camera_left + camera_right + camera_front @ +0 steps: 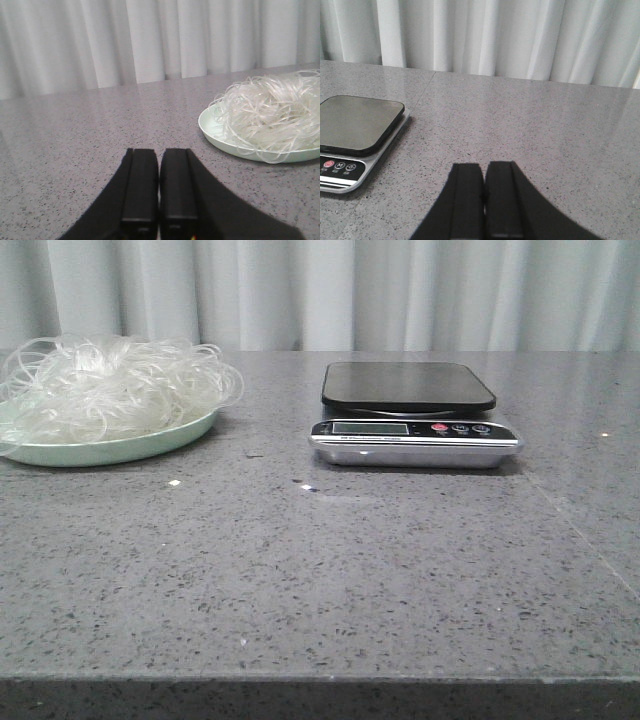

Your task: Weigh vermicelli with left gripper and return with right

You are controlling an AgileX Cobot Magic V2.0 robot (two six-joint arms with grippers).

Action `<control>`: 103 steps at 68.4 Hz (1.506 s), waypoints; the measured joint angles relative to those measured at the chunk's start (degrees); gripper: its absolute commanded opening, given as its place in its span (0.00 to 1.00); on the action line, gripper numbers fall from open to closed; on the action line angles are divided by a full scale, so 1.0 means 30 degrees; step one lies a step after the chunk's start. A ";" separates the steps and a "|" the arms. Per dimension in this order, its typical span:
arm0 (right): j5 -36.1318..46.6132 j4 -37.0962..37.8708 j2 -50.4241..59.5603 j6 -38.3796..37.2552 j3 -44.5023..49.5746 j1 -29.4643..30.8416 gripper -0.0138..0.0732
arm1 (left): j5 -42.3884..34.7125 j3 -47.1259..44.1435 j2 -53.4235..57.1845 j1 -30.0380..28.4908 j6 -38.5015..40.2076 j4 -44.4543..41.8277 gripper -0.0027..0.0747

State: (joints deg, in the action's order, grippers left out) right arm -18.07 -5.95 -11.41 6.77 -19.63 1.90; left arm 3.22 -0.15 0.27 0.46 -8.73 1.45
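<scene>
The vermicelli (115,385), a fluffy heap of thin, glassy white loops, lies on a pale green plate (120,448) at the table's far left. The left wrist view shows the same vermicelli (272,115) and plate (212,131) ahead of my left gripper (159,150) and off to one side, well apart from it. That gripper is shut with nothing in it. A kitchen scale (412,414) with a bare black platform stands at the middle right. My right gripper (484,164) is shut and empty, with the scale (357,135) off to its side. Neither arm appears in the front view.
The grey speckled stone table (320,570) runs to a front edge close to the camera. White curtains (400,290) hang behind it. A few small crumbs (174,483) lie in front of the plate.
</scene>
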 measured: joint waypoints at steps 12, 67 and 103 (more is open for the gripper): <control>0.0033 0.0000 0.0000 0.0000 0.0047 0.0000 0.33 | 0.0000 0.0000 0.0000 0.0000 0.0000 0.0000 0.21; 0.3337 -0.1782 0.3992 -0.0573 0.7061 -0.0224 0.33 | -0.0088 0.0000 0.0000 0.0000 0.0000 0.0000 0.21; 0.3373 -0.1782 0.3992 -0.0644 0.7061 -0.0224 0.33 | -0.0088 0.0000 0.0000 0.0000 0.0000 0.0000 0.21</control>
State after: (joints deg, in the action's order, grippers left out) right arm -7.95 -11.30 0.57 4.84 1.55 1.23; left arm 2.96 -0.15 0.27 0.46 -8.73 1.45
